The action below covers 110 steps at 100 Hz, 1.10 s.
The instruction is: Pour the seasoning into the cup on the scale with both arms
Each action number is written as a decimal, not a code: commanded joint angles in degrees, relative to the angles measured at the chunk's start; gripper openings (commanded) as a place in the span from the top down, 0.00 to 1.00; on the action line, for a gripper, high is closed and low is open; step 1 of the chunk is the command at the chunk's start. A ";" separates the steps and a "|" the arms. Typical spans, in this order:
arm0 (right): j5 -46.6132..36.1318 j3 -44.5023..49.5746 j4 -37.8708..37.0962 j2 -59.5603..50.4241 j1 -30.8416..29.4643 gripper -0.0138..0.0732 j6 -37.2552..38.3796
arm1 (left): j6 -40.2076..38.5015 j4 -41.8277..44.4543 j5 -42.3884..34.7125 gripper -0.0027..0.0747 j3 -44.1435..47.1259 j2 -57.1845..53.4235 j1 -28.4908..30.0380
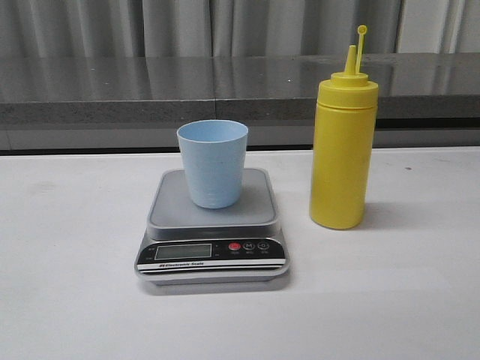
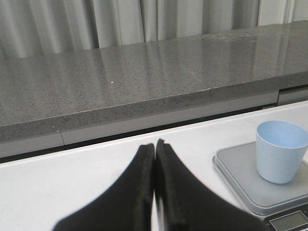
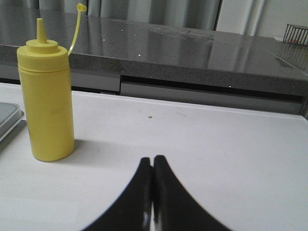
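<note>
My left pincer (image 2: 154, 159) is closed with nothing in it, high over the white counter (image 1: 67, 300), near the kitchen scale (image 1: 212, 229) but apart from it. The pale blue cup (image 1: 212, 163) stands upright on the square platform, a little toward the back; I judge it already well placed, so this arm needs only to steady it. Inside I see only its blue wall, but the bottom is hidden. The yellow squeeze bottle (image 1: 343, 142) stands upright just beside the scale, its small cap off the nozzle on the tether. My right pincer (image 3: 153, 180) is closed and empty too. It must open wide first, then take the bottle at the middle of the body, gently.
</note>
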 commanded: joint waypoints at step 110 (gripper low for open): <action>-4.80 0.00 -0.10 -0.92 -0.29 0.98 -0.55 | 0.61 1.86 -17.18 0.99 13.06 -8.21 11.21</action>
